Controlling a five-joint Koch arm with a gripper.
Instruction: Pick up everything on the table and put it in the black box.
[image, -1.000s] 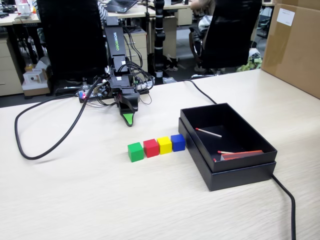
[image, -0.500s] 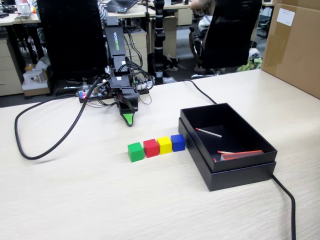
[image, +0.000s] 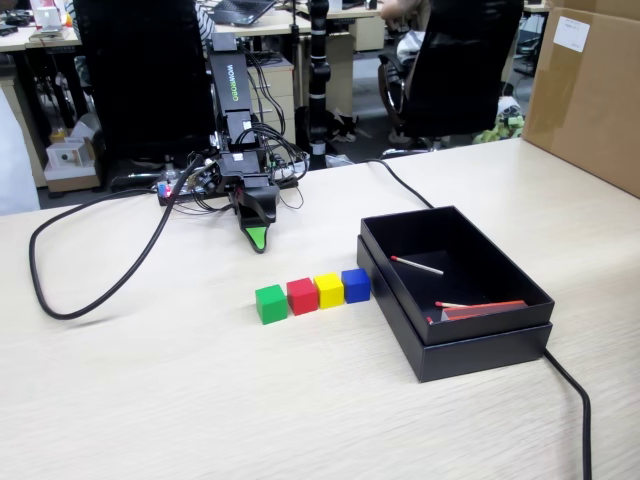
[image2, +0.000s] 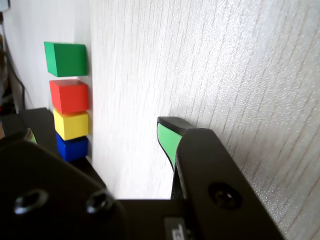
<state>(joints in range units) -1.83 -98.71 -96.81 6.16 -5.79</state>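
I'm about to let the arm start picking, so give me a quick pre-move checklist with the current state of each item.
1. All four cubes still on the table: green cube, red cube, yellow cube, blue cube in one row, sides close or touching. Ok.
2. End effector empty, tip down near the table, behind the row. Ok.
3. End effector open or shut: cannot tell.
4. Black box open-topped beside the blue cube. Ok.
5. Box floor free: matchsticks lie inside, room remains. Ok.
6. Black cable clear of the cubes. Ok.
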